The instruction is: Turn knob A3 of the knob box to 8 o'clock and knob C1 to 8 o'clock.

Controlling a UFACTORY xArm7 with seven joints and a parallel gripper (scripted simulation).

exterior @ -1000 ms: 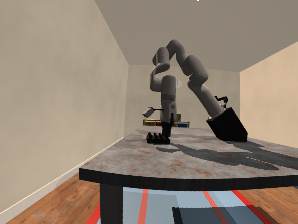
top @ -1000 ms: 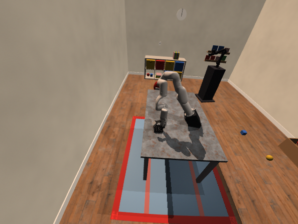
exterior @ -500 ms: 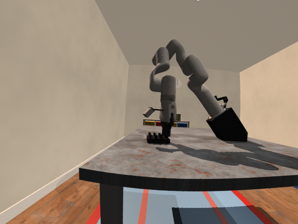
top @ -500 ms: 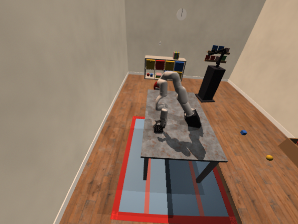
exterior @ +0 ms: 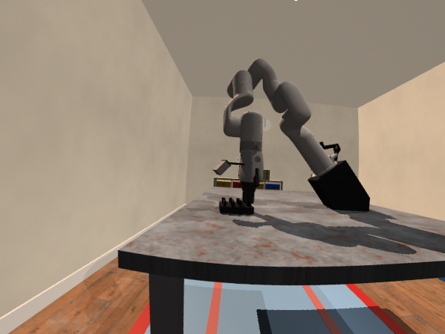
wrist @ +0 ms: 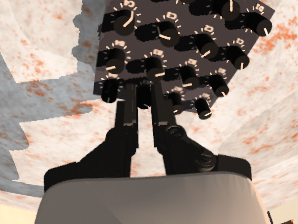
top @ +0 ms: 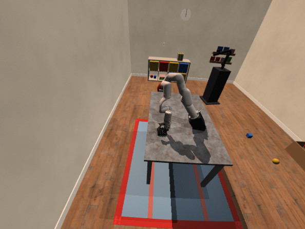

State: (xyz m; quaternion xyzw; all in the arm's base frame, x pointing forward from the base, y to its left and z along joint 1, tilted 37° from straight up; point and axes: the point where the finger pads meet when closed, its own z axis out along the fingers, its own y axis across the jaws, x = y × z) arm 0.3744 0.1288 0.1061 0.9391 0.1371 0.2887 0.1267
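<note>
The knob box (top: 161, 131) is a small black box with rows of black knobs bearing white lines; it stands on the table's left part and also shows in the exterior view (exterior: 236, 207) and the wrist view (wrist: 180, 36). My gripper (wrist: 143, 97) points straight down at the box edge farthest from the wrist camera. Its two fingers stand narrow on either side of a knob (wrist: 143, 83), the second from the left in that far row. The knob's name and its line are hidden by the fingers. The gripper also shows at the box's right end in the exterior view (exterior: 248, 202).
The arm's black base (top: 197, 121) stands on the table to the right of the box. The table's left edge (top: 147, 133) runs close beside the box. A small grey camera block (exterior: 222, 167) sticks out from the wrist.
</note>
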